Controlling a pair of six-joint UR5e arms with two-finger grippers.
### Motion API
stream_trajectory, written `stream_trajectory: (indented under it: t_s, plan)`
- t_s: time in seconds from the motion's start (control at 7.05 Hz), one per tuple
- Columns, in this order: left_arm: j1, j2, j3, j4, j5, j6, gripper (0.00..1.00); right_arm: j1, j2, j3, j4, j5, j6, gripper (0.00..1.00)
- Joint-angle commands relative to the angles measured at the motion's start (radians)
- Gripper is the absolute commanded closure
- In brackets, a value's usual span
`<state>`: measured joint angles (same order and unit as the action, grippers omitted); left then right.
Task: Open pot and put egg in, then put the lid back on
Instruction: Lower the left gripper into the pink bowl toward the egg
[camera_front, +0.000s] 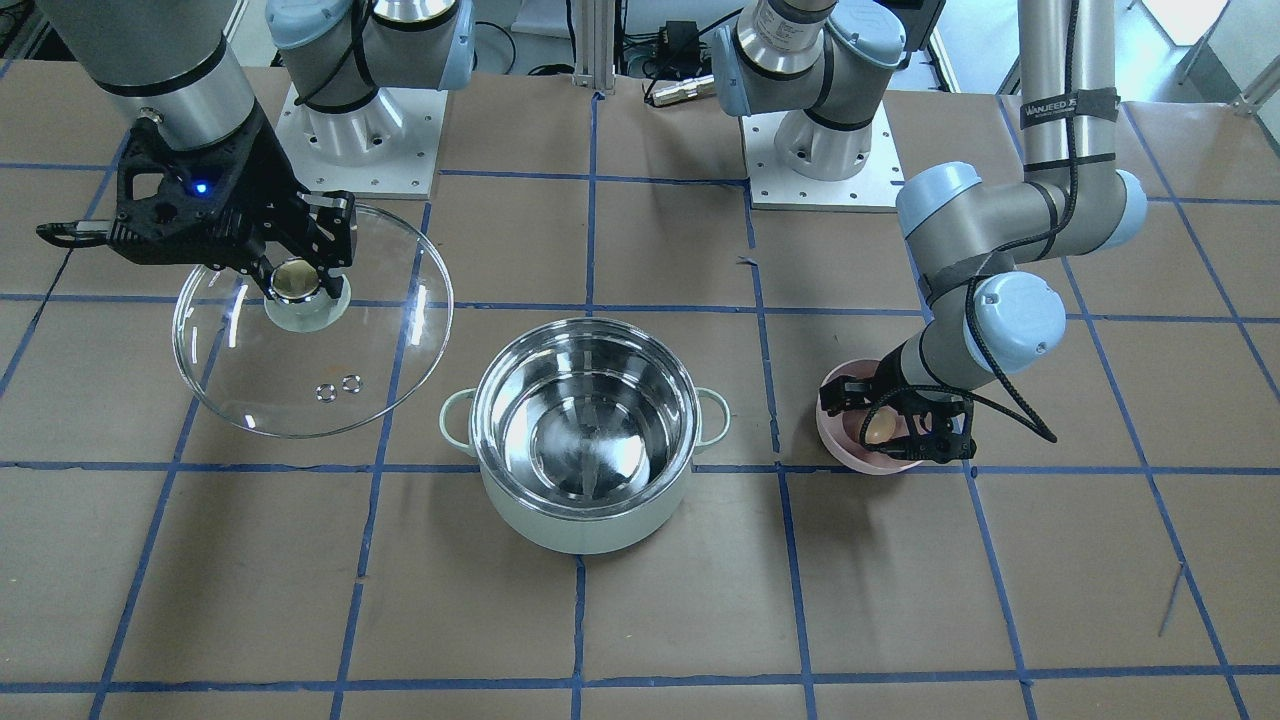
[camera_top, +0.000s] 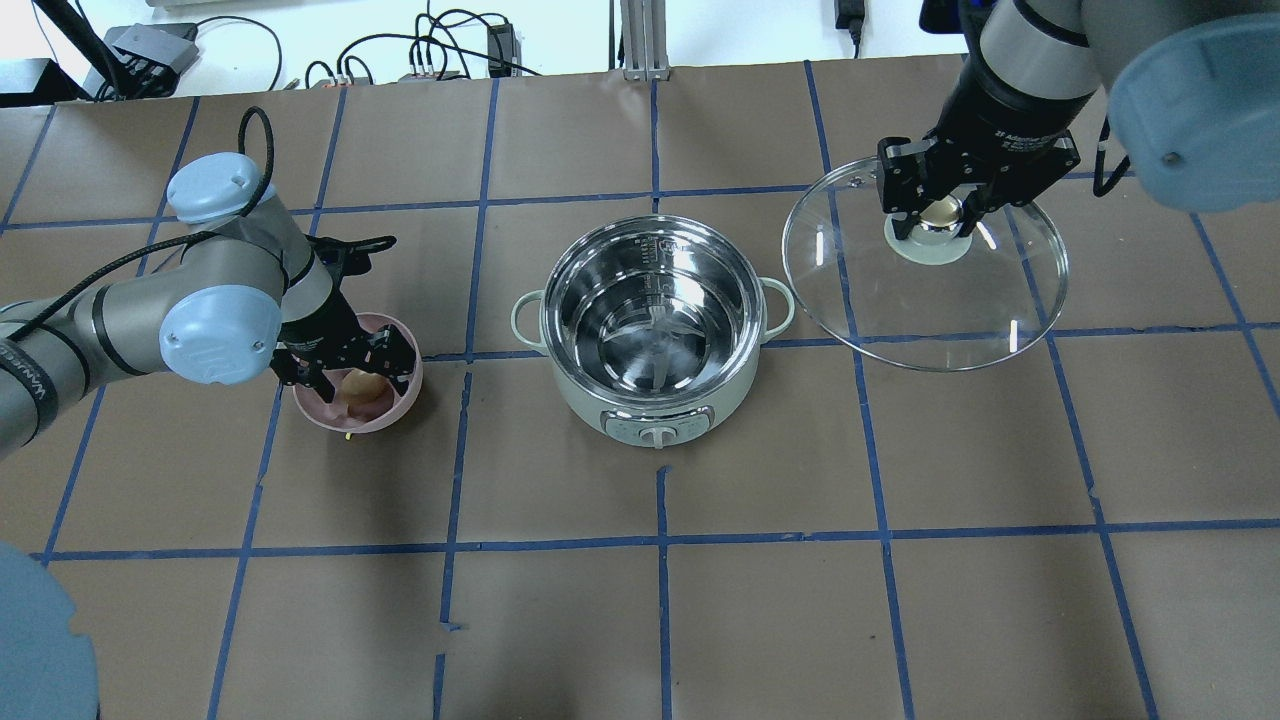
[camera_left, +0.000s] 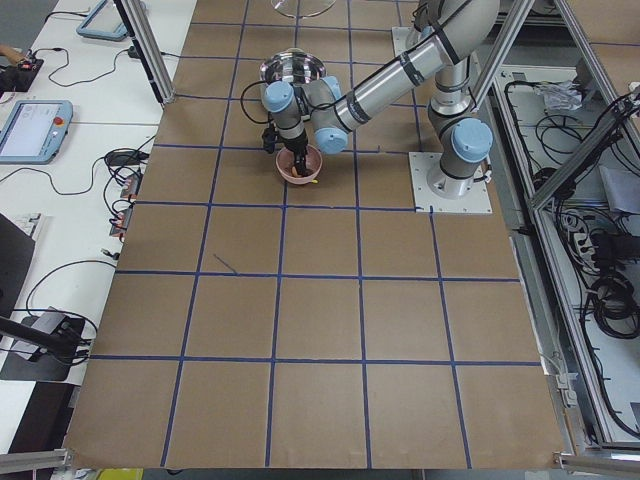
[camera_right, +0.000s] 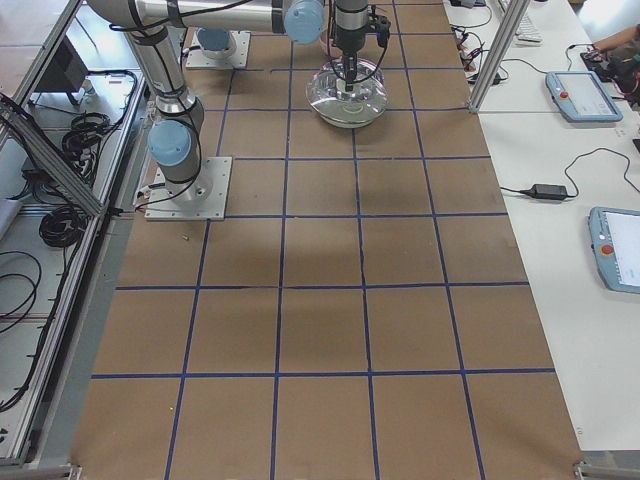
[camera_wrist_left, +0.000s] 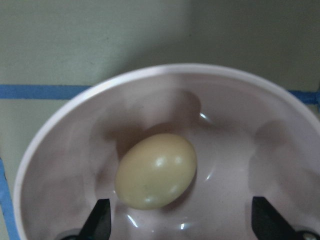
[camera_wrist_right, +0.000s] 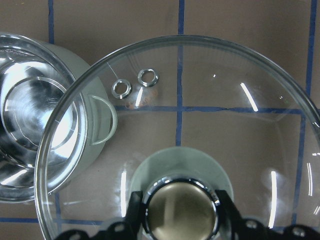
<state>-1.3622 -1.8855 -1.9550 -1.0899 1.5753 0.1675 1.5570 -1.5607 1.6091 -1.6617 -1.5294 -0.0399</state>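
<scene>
The mint-green pot (camera_front: 585, 440) stands open at the table's middle, its steel inside bare (camera_top: 655, 320). My right gripper (camera_top: 940, 212) is shut on the brass knob (camera_wrist_right: 180, 212) of the glass lid (camera_front: 300, 380). It holds the lid tilted beside the pot, over the table. The tan egg (camera_wrist_left: 156, 170) lies in a pink bowl (camera_top: 395, 405) on the pot's other side. My left gripper (camera_top: 350, 375) is open and reaches down into the bowl. Its fingertips (camera_wrist_left: 100, 220) stand on either side of the egg without touching it.
The table is brown paper with a blue tape grid (camera_top: 660, 540). The arm bases (camera_front: 820, 150) stand at the robot's edge. The lid's rim overlaps the pot's near handle (camera_wrist_right: 102, 122) in the right wrist view.
</scene>
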Motion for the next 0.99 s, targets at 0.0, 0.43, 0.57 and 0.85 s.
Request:
stream_trajectory:
  t_s: [0.0,0.43,0.57,0.85]
  plan:
    - [0.000,-0.001,-0.002,-0.005,0.000,0.003,0.12,0.000,0.001,0.000,0.000,0.002,0.000,0.60]
    - [0.000,-0.001,-0.002,-0.005,0.000,0.001,0.14,0.000,0.001,0.009,-0.001,0.002,0.000,0.60]
    - [0.000,-0.001,-0.002,-0.005,-0.001,0.001,0.14,0.000,0.001,0.009,-0.001,0.000,0.000,0.60]
    - [0.000,-0.001,-0.004,-0.004,-0.001,0.004,0.14,0.000,-0.001,0.009,-0.001,0.002,0.000,0.60]
